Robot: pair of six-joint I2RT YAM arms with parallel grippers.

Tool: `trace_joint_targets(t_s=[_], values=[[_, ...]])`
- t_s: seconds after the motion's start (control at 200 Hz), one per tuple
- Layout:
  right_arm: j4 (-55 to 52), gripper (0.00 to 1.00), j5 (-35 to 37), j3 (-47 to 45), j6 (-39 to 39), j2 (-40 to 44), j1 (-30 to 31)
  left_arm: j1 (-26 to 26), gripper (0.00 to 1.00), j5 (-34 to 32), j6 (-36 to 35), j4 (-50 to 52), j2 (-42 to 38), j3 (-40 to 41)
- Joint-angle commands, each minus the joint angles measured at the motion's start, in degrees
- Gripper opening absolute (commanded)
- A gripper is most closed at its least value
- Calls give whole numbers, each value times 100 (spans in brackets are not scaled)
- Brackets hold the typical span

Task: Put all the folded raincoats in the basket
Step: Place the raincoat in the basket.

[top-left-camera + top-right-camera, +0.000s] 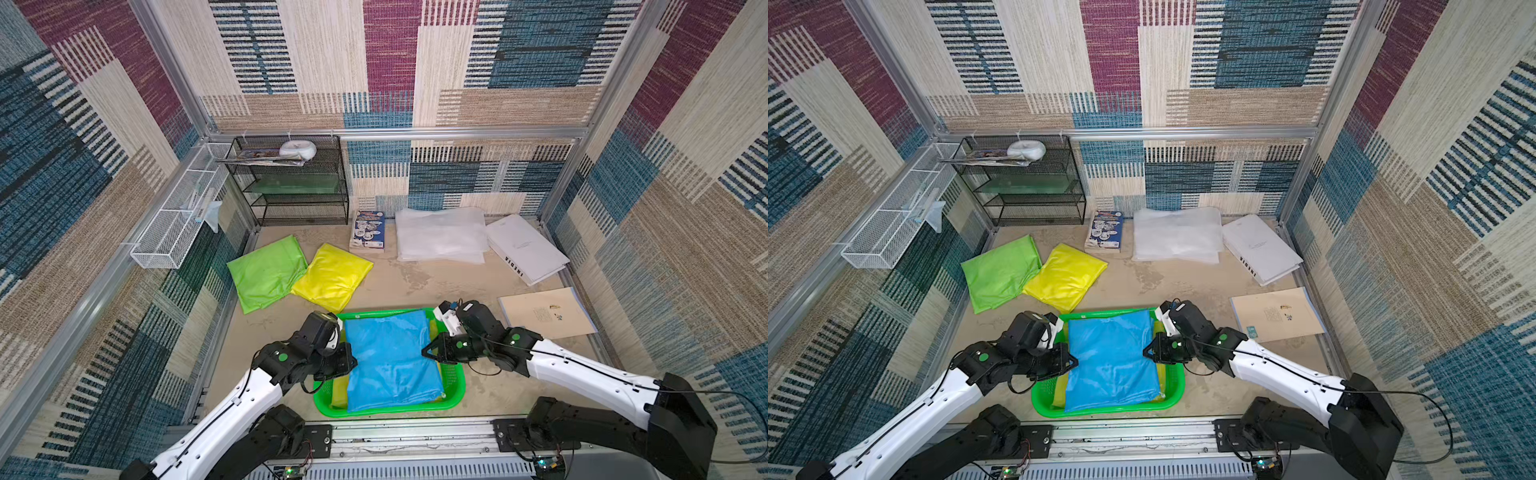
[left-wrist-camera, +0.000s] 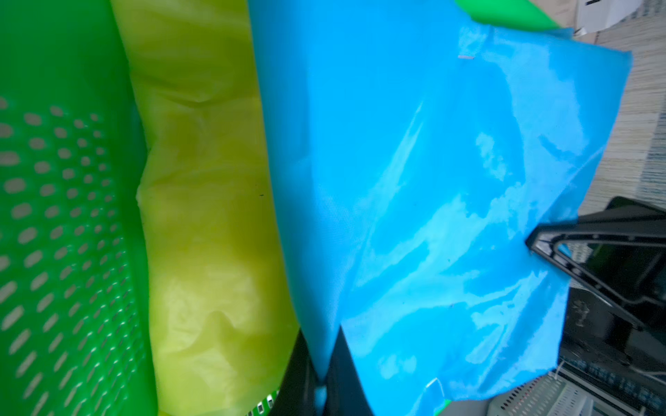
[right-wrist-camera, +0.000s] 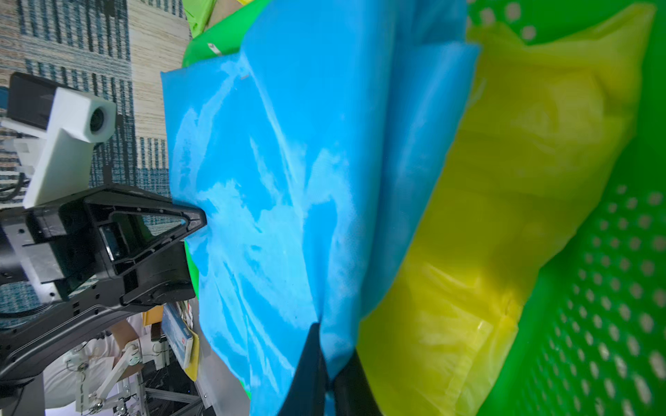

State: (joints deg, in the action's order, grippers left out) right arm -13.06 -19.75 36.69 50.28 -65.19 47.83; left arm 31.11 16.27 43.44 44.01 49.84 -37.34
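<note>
Raincoat (image 1: 390, 357) over basket (image 1: 456, 392), edges pinched by left claw (image 1: 353, 362) and right claw (image 1: 424, 351).

In a top view, from the table's middle: a black mesh rack (image 1: 291, 183) at 11 o'clock, with a white bundle (image 1: 297, 148) and magazines (image 1: 257, 157) on its top shelf. A white wire basket (image 1: 174, 224) hangs at 10. A printed box (image 1: 368, 230) lies at 12, a clear plastic stack (image 1: 440, 235) at 1, a white binder (image 1: 525, 249) at 2 and a tan booklet (image 1: 546, 311) at 3.
</note>
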Motion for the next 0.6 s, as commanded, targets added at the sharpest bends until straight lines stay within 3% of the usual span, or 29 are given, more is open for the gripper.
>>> trace_joint_targets(t_s=[0.0, 0.596], values=[[-400, 0, 466, 44, 147, -152, 117, 8, 0, -551, 9, 207, 247, -71], [-192, 0, 1052, 114, 77, -1049, 367, 9, 1, -1292, -64, -59, 918, 69]])
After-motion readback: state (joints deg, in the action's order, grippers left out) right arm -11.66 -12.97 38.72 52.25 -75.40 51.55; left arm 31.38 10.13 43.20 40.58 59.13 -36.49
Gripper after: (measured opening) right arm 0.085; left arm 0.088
